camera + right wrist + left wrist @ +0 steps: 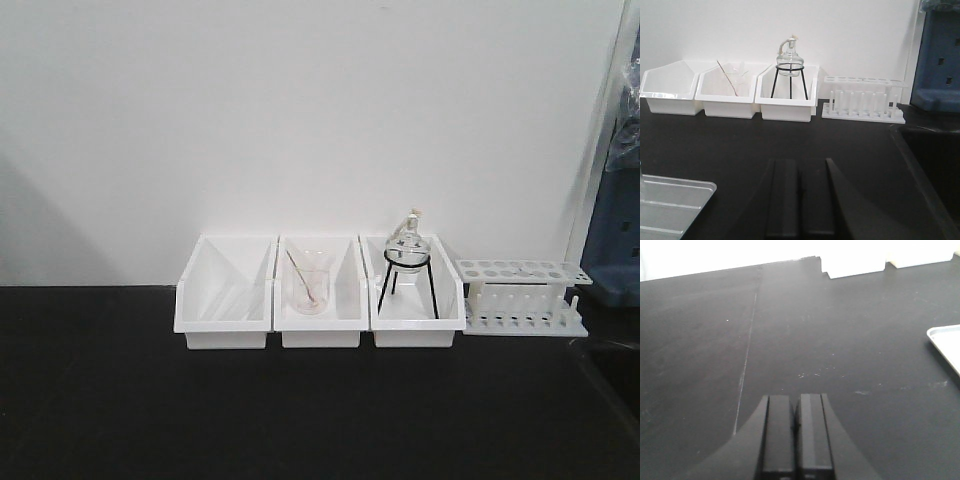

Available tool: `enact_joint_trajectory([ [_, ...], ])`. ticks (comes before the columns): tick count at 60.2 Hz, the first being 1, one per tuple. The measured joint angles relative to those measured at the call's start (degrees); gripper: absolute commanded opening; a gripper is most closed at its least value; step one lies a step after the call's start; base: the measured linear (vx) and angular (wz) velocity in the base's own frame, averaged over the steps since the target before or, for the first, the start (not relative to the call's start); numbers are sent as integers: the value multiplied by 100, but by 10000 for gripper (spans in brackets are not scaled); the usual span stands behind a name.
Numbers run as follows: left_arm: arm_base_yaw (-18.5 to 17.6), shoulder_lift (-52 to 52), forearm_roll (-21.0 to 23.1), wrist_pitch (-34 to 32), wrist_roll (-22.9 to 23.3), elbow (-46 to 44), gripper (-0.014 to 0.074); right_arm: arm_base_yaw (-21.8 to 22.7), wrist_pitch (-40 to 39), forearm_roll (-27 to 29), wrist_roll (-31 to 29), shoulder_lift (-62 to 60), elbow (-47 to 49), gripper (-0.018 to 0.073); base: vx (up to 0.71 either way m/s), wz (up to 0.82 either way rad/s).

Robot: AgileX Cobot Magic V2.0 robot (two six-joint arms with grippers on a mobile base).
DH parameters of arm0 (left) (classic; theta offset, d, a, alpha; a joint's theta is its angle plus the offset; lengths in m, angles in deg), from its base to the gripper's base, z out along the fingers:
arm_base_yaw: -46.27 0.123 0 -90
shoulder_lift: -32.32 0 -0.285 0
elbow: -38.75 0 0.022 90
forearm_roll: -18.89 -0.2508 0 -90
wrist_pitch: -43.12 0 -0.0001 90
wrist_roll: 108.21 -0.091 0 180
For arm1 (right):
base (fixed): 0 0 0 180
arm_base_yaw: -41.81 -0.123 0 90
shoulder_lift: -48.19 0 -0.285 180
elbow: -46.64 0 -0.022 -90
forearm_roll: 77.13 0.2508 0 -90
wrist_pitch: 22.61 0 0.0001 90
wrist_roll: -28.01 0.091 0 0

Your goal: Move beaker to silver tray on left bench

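the left bench (100,400) has a matte black top, faintly scuffed, with a thin seam running across it in the left wrist view. the silver tray (670,205) lies flat on it, ribbed base and low rounded rim catching the light. at the tray's left edge a sliver of clear glass (641,182) shows, possibly the beaker, though too little is visible to tell. three glossy white bins (320,295) and a white tube rack (520,295) line the plain white wall. left gripper (796,430) and right gripper (799,200) have fingers pressed together, empty.
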Motion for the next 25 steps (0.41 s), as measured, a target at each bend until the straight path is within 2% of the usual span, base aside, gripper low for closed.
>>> enact_joint_trajectory([
  [25,0,0,0,0,0,0,1,0,0,0,0,0,0,-11,0,0],
])
